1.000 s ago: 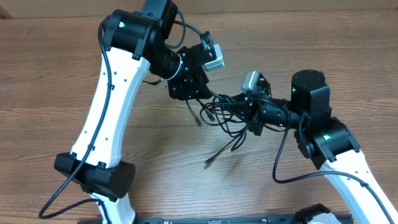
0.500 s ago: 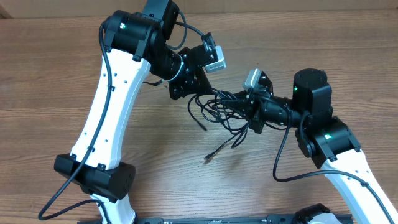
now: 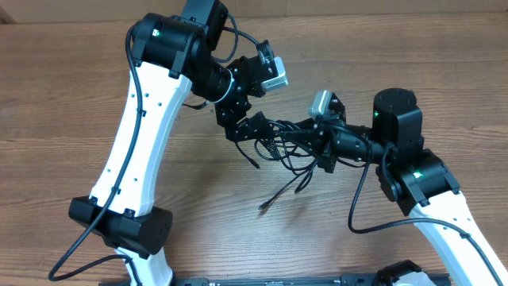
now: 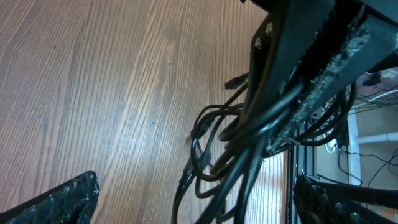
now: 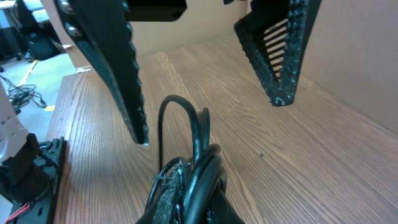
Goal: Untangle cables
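The two arms meet over the middle of the brown wood-grain desk (image 3: 63, 95). The white-and-black left arm (image 3: 139, 119) reaches in from the near left side. The right arm (image 3: 413, 171) stretches flat across towards it.

The left arm's fingers (image 5: 127, 74) stand released, spread as wide as I can see them go. From the right wrist they show as two dark, ridged blades with plenty of air between them. In the left wrist view they sit far apart in the bottom corners, gripping nothing.

The right arm's fingers (image 4: 336, 56) are clenched on a bundle of thin black cables (image 3: 290, 155), with several strands squeezed together between the rough grey pads. One strand arches up in a loop just ahead of that grip, seen from the right wrist. It lies between the open left blades, though I cannot tell whether it touches either one.

From overhead, the tangle hangs from the right fingers between the two arms, just beside the open left fingers. Loops droop below and to the side of the grip, crossing over one another. One loose end (image 3: 266, 205) trails away from the knot towards the near side of the desk, with a small plug at its tip. Another short end (image 3: 252, 161) pokes out under the left fingers. I cannot tell whether the lowest loops rest on the wood or hang just above it.

A small silver-grey camera box (image 3: 274, 75) rides on the left wrist, and another (image 3: 320, 102) on the right.
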Available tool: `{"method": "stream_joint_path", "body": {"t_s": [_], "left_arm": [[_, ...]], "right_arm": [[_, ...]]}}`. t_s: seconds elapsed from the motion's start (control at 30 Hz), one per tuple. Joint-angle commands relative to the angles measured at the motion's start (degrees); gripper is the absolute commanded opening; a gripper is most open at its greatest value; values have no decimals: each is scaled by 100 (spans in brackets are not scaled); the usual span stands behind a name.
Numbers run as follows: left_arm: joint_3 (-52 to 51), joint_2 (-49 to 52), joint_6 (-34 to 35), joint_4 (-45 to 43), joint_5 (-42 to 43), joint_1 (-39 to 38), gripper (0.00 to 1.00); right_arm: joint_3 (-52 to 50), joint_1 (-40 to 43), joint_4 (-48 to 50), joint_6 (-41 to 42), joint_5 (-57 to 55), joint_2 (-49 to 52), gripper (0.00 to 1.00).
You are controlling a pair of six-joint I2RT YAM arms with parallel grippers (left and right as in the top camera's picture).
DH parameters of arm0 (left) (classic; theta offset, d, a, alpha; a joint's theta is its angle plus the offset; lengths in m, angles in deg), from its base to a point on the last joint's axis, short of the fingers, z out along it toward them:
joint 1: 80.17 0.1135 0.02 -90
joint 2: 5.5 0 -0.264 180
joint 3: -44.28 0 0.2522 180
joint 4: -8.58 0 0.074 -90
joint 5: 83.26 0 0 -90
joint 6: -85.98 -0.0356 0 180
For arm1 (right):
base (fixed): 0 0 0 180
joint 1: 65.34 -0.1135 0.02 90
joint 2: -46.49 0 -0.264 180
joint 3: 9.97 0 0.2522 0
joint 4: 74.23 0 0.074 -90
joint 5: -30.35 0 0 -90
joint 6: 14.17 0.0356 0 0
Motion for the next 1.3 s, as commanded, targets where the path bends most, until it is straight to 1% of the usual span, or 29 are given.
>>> {"method": "stream_joint_path", "body": {"t_s": [0.0,0.17,0.47,0.53,0.67,0.7,0.77,0.87,1.27], "left_arm": [[48,-151,87,-4,129,-4,100],[48,-151,85,-146,103,-7,100],[48,-151,87,-111,94,-2,100],[48,-151,87,-111,-103,-2,100],[48,-151,85,-111,-1014,0,100],[48,-151,85,-111,-1123,0,100],[48,-151,87,-111,-1663,0,100],[48,-151,85,-111,-2044,0,100],[48,-151,85,-111,-2129,0,100]], "right_arm": [[0,-22,48,-2,214,-26,4],[0,-22,52,-2,214,-26,4],[0,-22,72,-4,212,-26,4],[0,-22,72,-4,212,-26,4],[0,-22,114,-4,212,-26,4],[0,-22,122,-4,212,-26,4],[0,-22,136,-4,214,-26,4],[0,-22,133,-2,214,-26,4],[0,-22,44,-2,219,-26,4]]}}
